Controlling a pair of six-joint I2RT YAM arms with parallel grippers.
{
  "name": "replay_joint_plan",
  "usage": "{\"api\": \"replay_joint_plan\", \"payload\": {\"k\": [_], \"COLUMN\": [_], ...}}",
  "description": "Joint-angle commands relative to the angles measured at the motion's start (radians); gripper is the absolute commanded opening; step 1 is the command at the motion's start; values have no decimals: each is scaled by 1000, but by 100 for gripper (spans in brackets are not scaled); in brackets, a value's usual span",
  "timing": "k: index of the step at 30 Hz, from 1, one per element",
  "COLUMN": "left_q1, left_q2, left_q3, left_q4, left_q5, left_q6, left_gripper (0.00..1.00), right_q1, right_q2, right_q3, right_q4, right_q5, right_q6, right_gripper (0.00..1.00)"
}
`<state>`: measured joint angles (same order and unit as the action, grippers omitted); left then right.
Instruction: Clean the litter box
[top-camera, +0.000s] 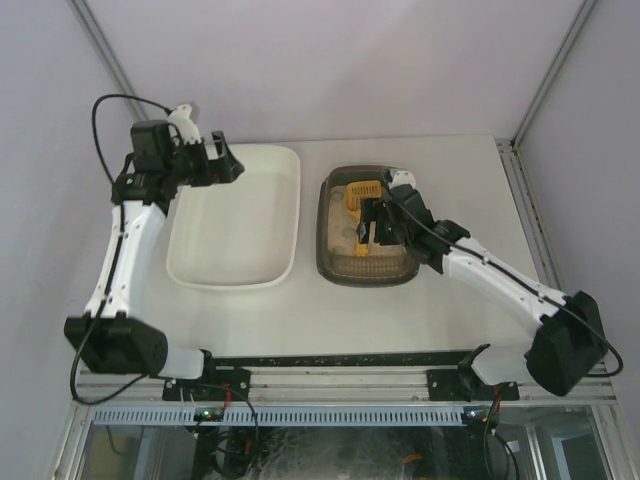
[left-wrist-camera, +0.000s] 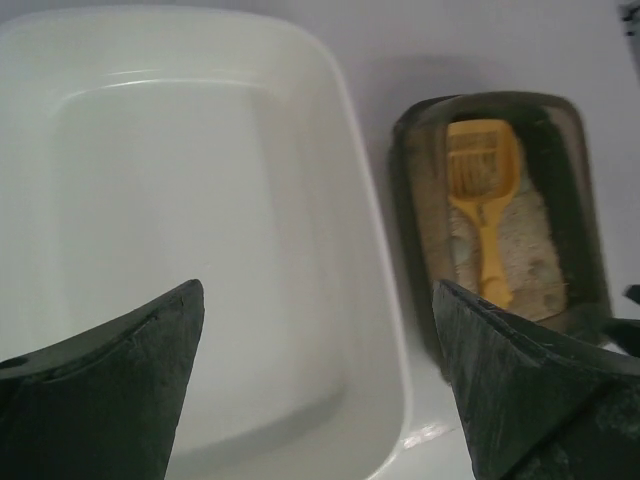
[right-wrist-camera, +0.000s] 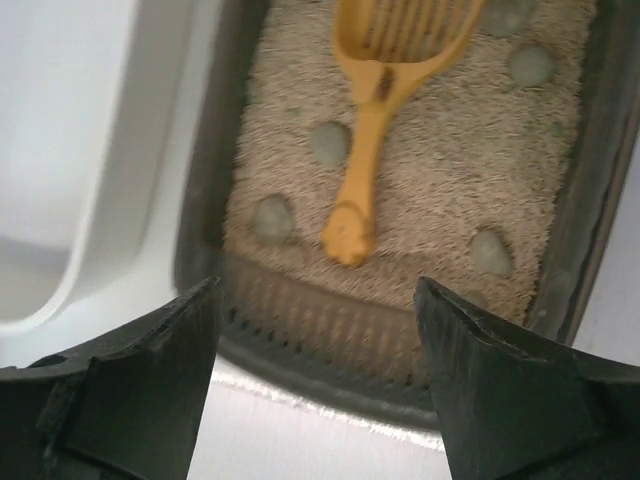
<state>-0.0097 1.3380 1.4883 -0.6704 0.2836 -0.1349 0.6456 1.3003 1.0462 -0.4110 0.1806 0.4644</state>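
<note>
Right gripper (right-wrist-camera: 315, 290), fingers spread, hovered over the yellow plastic scoop (right-wrist-camera: 365, 130) in the dark grey-brown litter box (right-wrist-camera: 592, 200), probably targeting its handle

Cream-white rectangular tub (top-camera: 235, 215) upright on white table (top-camera: 300, 320), left half; grey walls (top-camera: 350, 60) behind.

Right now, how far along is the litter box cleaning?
Nothing looks done yet: the white tub is empty and grey clumps sit in the litter box. In hand: the right gripper hovers open over the handle of the yellow scoop, not gripping it; the left gripper hangs open above the tub. Left: grasp the scoop, sift out the clumps, likely tip them into the tub.
</note>
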Motion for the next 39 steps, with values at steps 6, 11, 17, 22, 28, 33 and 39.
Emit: {"api": "replay_joint_plan", "payload": {"k": [6, 11, 17, 22, 28, 33, 39], "left_q1": [-70, -70, -70, -68, -69, -71, -79], "left_q2": [161, 153, 121, 74, 94, 138, 189], "left_q3": [145, 158, 129, 53, 60, 98, 156], "left_q4": [179, 113, 12, 46, 17, 6, 5], "left_q5": [293, 309, 319, 287, 391, 476, 476], "left_q6": [-241, -149, -11, 24, 28, 19, 6], "left_gripper": [100, 100, 100, 100, 100, 100, 100], "right_q1": [-107, -98, -98, -106, -121, -141, -166], "right_q2": [279, 388, 478, 515, 560, 594, 570], "right_q3": [116, 144, 182, 183, 220, 243, 284], "right_q4": [114, 166, 170, 186, 188, 194, 151], "right_q5": [-18, -54, -62, -68, -68, -112, -140], "right_q6": [-14, -28, -37, -43, -41, -42, -60], "right_gripper": [57, 57, 49, 45, 37, 24, 0]}}
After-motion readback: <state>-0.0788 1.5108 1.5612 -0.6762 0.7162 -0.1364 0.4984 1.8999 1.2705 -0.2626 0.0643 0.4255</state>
